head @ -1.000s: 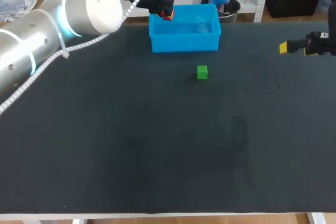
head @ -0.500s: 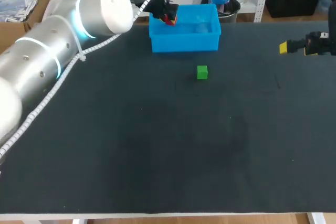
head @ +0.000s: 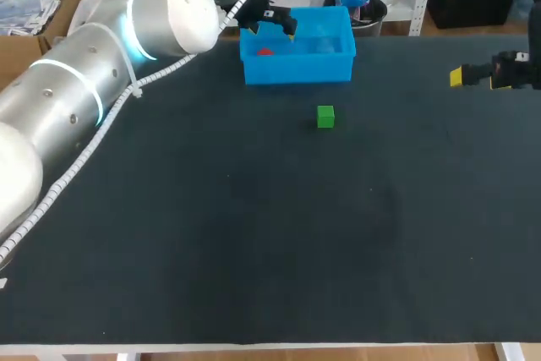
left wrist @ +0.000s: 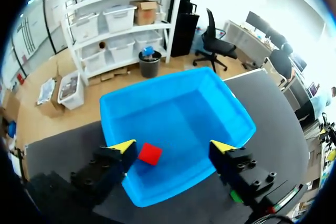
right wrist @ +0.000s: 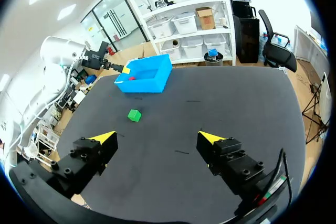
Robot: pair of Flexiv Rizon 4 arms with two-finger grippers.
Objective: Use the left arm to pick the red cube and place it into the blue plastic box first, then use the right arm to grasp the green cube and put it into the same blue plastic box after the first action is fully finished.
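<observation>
- Left claw (left wrist: pixel 172 146) had just let go: a second ago it was pinching the red cube (left wrist: pixel 149 153) over the left end of the blue box (head: pixel 297 70); now its fingers were spread wide above the box.
- Red cube lay on the box floor, below the claw and close to one finger, touching neither.
- Green cube (head: pixel 325 116) hadn't moved: on the worktop (head: pixel 254 234) in front of the box, apart from it.
- Right claw (right wrist: pixel 157 138) also unchanged: spread, empty, parked at the worktop's right side, well away from the green cube.
- Read: first placement looked done. Left arm probably needed to clear the box before the right arm went for green.
</observation>
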